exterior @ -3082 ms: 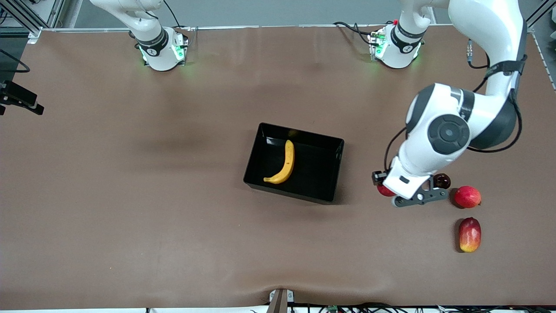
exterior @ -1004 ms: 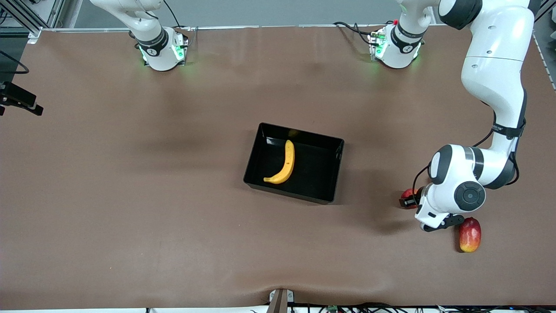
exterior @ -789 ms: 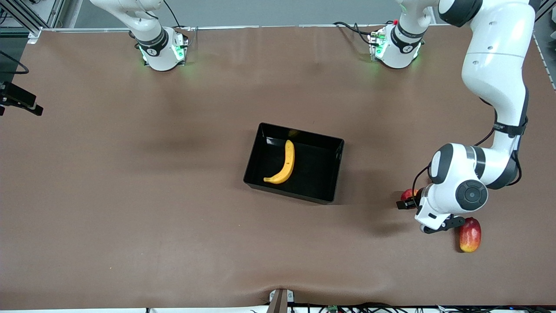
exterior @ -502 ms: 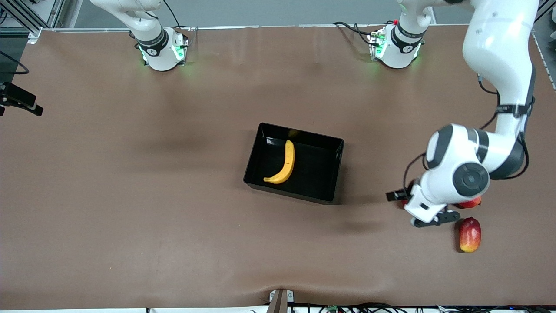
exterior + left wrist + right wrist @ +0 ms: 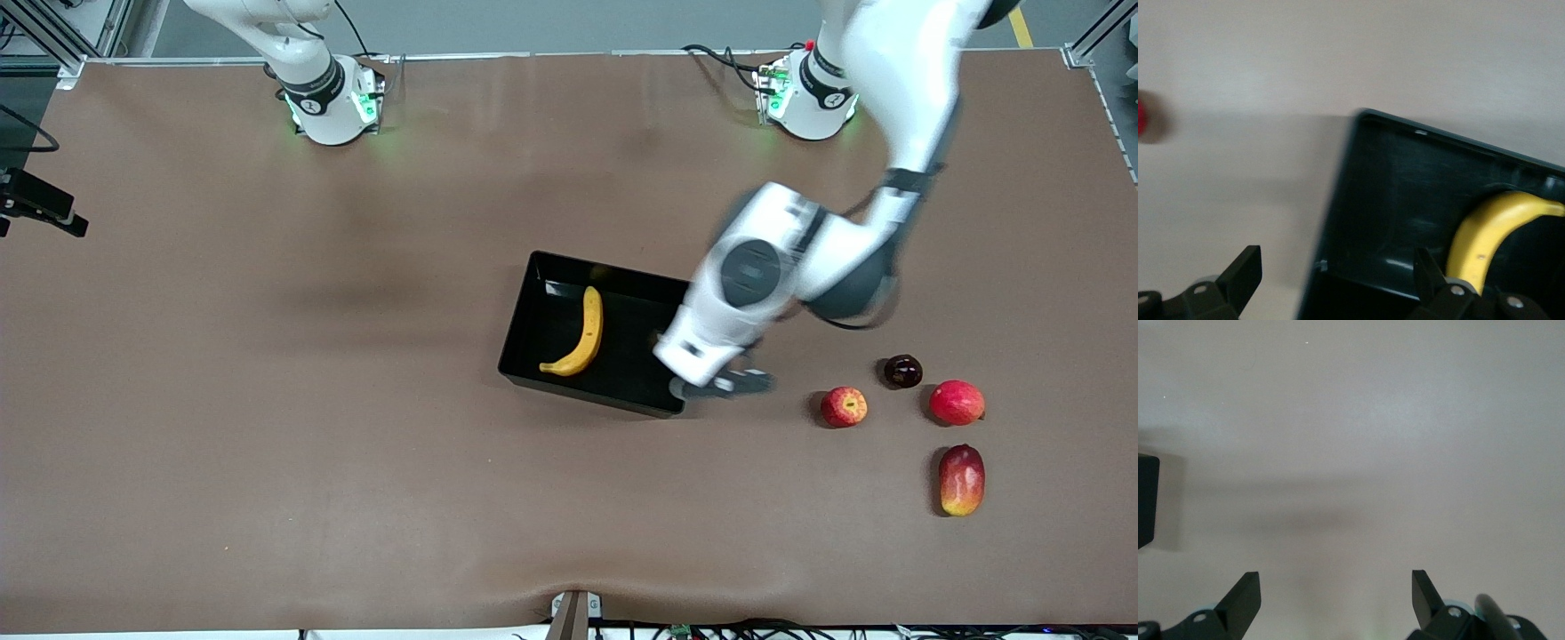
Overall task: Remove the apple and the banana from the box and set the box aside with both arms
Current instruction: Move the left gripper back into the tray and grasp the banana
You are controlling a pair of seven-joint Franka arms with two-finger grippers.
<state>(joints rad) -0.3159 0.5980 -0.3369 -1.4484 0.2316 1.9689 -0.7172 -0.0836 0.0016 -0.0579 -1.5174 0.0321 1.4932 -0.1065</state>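
The black box (image 5: 533,311) stands mid-table with the yellow banana (image 5: 584,334) lying in it. The small red apple (image 5: 843,406) with its yellowish patch lies on the table toward the left arm's end, apart from the box. My left gripper (image 5: 685,356) hangs over the box's wall at the left arm's end, mostly hidden under its white hand. In the left wrist view it (image 5: 1336,260) is open and empty above the box wall (image 5: 1338,200), with the banana (image 5: 1478,240) inside. My right gripper (image 5: 1336,580) is open and empty over bare table; the front view shows it at the far left edge.
A dark maroon fruit (image 5: 902,371), a round red fruit (image 5: 957,402) and an oblong red-yellow mango (image 5: 962,480) lie near the apple toward the left arm's end. The right arm's base (image 5: 329,98) stands at the table's edge.
My left gripper swung from beside the apple over to the box's end, empty. The apple stays on the table. The banana and box have not moved.
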